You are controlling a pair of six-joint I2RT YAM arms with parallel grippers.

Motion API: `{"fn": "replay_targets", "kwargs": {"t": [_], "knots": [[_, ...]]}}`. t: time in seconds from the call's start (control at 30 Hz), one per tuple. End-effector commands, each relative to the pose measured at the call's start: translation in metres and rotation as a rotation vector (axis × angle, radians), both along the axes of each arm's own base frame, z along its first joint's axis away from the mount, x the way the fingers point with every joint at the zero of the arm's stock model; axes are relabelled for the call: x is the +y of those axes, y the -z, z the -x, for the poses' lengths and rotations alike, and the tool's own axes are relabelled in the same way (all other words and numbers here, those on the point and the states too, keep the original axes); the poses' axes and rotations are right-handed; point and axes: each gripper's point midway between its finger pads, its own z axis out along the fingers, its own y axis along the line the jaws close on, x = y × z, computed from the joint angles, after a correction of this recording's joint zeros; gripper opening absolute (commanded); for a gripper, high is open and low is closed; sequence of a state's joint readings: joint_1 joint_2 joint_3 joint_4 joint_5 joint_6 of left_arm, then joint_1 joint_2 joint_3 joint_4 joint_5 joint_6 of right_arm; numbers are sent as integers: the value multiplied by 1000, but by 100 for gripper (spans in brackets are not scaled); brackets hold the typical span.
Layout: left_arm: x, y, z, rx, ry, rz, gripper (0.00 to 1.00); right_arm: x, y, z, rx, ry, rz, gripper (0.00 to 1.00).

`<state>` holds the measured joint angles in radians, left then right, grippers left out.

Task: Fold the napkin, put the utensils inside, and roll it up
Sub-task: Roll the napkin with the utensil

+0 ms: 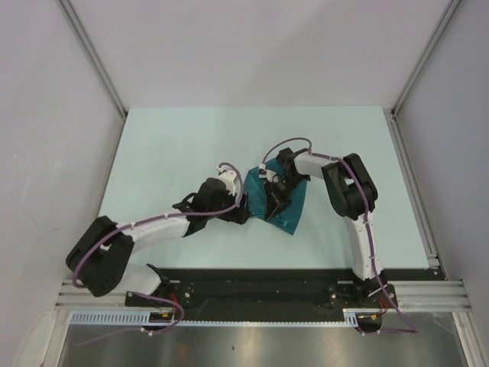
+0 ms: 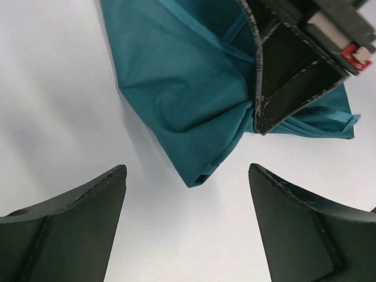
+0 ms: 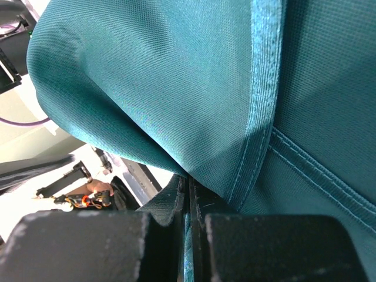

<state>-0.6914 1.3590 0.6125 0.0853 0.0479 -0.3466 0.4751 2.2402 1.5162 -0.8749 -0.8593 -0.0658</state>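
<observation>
Right fingers (image 3: pixel 88 247) tight on the napkin (image 3: pixel 147 76); left fingers (image 2: pixel 70 229) wide, off it.

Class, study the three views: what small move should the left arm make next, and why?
Probably ease the left fingers forward around the nearest folded corner of the napkin, then close. They stand open with that corner just ahead of the gap, touching nothing, while the right fingers are shut on the cloth's hemmed edge.

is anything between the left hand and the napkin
Nothing visible. The open left hand faces the napkin corner across bare table; the right hand is shut on the napkin farther back, clear of that corner.
</observation>
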Motion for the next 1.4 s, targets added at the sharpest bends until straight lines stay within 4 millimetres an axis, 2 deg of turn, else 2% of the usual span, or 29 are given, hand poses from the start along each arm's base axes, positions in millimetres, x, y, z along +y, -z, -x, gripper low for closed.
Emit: {"fn": "replay_targets", "kwargs": {"t": [0.0,0.07,0.27,0.47,0.53,0.63,0.7,0.73,0.83,0.97,1.1,1.17,1.2,1.27,1.33,1.37], "knots": [[-18,-1,-7,106,-83,81,90,-7,20,-8,-27,-14,41,0],[-23,-3,-13,134,-127,109,89,-7,21,-8,-26,-14,46,0],[-15,-3,-36,177,-254,182,89,-10,24,-9,-26,-15,60,0],[-4,17,-41,248,-301,203,84,-13,26,-11,-21,-7,62,0],[-9,20,-38,270,-268,217,81,-14,27,-12,-21,-4,62,0],[-13,26,-36,291,-252,226,73,-14,28,-10,-14,-6,62,0],[-10,31,-34,300,-263,212,62,-13,27,-10,-10,-4,56,0],[-9,32,-34,299,-265,203,52,-12,25,-11,-15,-4,52,0],[-2,42,-32,309,-284,153,36,-12,24,-12,-14,0,49,0],[0,53,-25,342,-263,119,28,-11,22,-12,-17,2,49,0],[-3,55,-18,362,-212,110,18,-12,23,-14,-16,15,59,0],[3,56,-14,368,-211,84,31,-11,22,-14,-14,16,53,0],[9,55,-19,344,-239,61,37,-11,22,-14,-12,18,52,0],[17,41,-26,294,-270,60,64,-10,22,-14,-7,24,48,0],[29,25,-31,239,-316,52,82,-10,22,-16,-1,36,50,0],[32,19,-32,214,-319,57,85,-10,22,-16,3,38,48,0]]}}
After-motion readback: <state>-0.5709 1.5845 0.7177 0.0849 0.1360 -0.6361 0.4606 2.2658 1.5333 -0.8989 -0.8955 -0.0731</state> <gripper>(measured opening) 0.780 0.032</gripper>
